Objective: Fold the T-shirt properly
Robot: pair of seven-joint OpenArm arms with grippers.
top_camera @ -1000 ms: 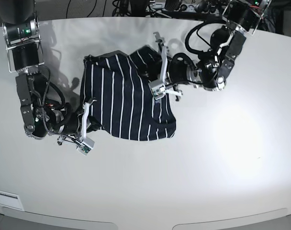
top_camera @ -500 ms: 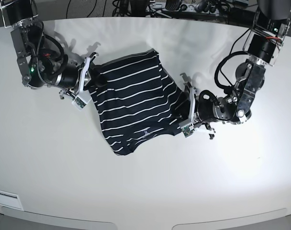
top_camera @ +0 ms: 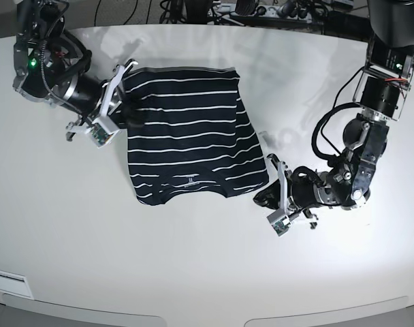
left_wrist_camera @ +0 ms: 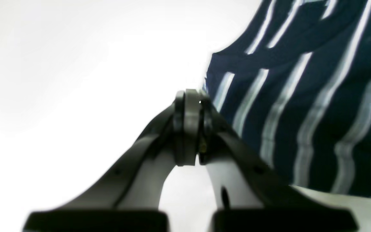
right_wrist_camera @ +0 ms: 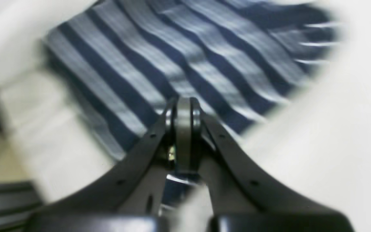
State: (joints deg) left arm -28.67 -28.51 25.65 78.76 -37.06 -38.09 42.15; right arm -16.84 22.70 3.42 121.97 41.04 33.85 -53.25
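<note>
The T-shirt (top_camera: 190, 141) is dark navy with thin white stripes, lying between the two pincers on a plain white table (top_camera: 193, 272). Both pincers, left gripper (top_camera: 276, 193) and right gripper (top_camera: 117, 95), are black with black fingers.

T-shirt (right_wrist_camera: 179, 61) motion-blurred in right wrist view; cropped in left

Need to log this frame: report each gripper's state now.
Left gripper: shut, at the T-shirt corner; it holds nothing.
Right gripper: shut above the T-shirt, holding nothing.
</note>
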